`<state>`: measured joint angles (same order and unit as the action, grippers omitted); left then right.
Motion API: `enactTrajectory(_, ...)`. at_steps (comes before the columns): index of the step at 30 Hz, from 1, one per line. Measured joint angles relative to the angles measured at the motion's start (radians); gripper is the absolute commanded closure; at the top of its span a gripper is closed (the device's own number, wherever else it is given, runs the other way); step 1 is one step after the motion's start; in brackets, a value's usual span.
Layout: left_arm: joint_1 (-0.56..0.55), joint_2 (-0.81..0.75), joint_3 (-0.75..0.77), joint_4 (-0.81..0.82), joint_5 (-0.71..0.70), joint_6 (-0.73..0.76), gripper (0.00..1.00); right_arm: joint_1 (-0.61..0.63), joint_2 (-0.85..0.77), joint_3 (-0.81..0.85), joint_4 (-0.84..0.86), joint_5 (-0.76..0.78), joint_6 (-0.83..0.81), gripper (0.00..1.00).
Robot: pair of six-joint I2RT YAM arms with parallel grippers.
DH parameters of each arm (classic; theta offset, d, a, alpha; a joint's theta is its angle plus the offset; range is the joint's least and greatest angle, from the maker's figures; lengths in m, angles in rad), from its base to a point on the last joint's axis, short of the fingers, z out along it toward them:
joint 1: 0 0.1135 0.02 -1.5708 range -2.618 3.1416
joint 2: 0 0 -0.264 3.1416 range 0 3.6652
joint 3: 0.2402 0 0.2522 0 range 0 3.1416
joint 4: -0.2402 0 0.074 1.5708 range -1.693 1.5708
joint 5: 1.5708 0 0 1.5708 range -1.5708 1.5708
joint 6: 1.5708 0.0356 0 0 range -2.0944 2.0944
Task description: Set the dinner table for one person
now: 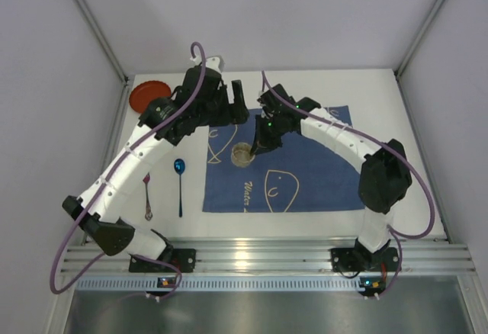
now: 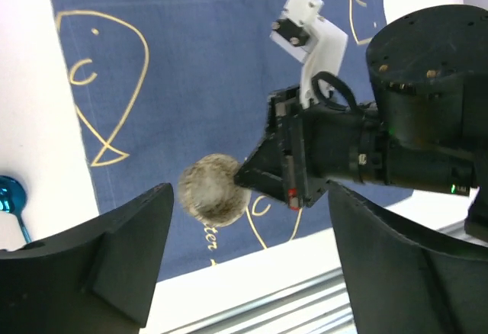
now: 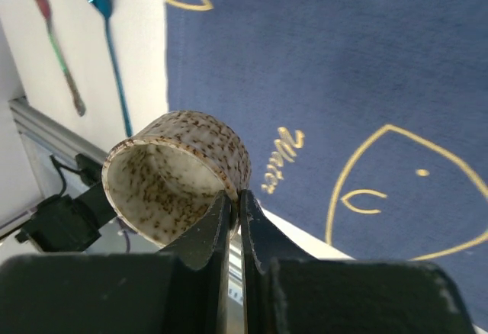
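The right gripper (image 3: 235,204) is clamped on the rim of the small speckled cream-and-brown ceramic cup (image 3: 183,170), directly over the blue cloth with pale fish drawings (image 1: 305,181). The left gripper (image 2: 248,219) hangs above, jaws apart and empty.

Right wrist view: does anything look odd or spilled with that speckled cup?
Nothing spilled or broken. The brown-speckled cream ceramic cup is pinched by its wall in the shut right gripper over the blue cloth with gold line drawings; it looks empty.
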<state>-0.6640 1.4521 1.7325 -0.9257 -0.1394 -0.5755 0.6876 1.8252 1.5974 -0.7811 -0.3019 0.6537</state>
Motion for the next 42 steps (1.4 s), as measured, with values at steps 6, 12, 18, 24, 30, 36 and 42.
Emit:
enactTrajectory(6,0.008,-0.062,-0.047,-0.001,-0.099,0.007,0.07,-0.187,0.02,0.031,-0.064,0.014,-0.092,1.0)
enactTrajectory(12,0.038,-0.176,-0.298,-0.003,-0.142,-0.004,0.03,-0.464,0.09,0.156,-0.117,0.121,-0.19,1.0)
enactTrajectory(18,0.166,-0.267,-0.505,-0.001,-0.086,-0.034,0.04,-0.547,0.221,0.28,-0.184,0.222,-0.238,1.0)
enactTrajectory(24,0.283,-0.315,-0.59,0.007,-0.024,-0.047,0.05,-0.58,0.37,0.374,-0.22,0.309,-0.244,1.0)
enactTrajectory(30,0.353,-0.332,-0.659,0.018,0.022,-0.052,0.05,-0.624,0.439,0.402,-0.233,0.379,-0.243,1.0)
enactTrajectory(36,0.399,-0.34,-0.72,0.032,0.05,-0.051,0.06,-0.631,0.46,0.414,-0.233,0.389,-0.239,0.42)
enactTrajectory(42,0.443,-0.338,-0.802,0.053,0.057,-0.035,0.06,-0.631,0.459,0.41,-0.234,0.379,-0.242,0.35)
